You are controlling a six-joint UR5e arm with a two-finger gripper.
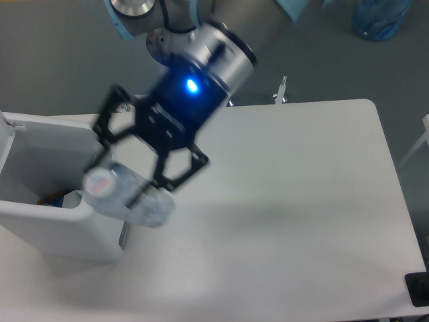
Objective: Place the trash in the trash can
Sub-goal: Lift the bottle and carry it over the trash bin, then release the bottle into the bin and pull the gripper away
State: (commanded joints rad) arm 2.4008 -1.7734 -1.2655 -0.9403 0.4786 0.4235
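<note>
Camera view: the gripper (124, 184) is clamped around the clear plastic bottle (127, 196), held in the air over the near right rim of the white trash can (64, 225). The bottle straddles that rim, so releasing here could bounce it off the edge onto the table (301, 201)

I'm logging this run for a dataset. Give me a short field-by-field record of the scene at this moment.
tool: shut on the bottle, raised above the table
bottle: clear plastic, lying roughly level in the grip, white cap end towards the camera, over the bin's right wall
bin: white, open top, at the table's left edge
bin contents: some items at the bottom, too hidden to name
table: white
image quality: arm and bottle motion-blurred
</note>
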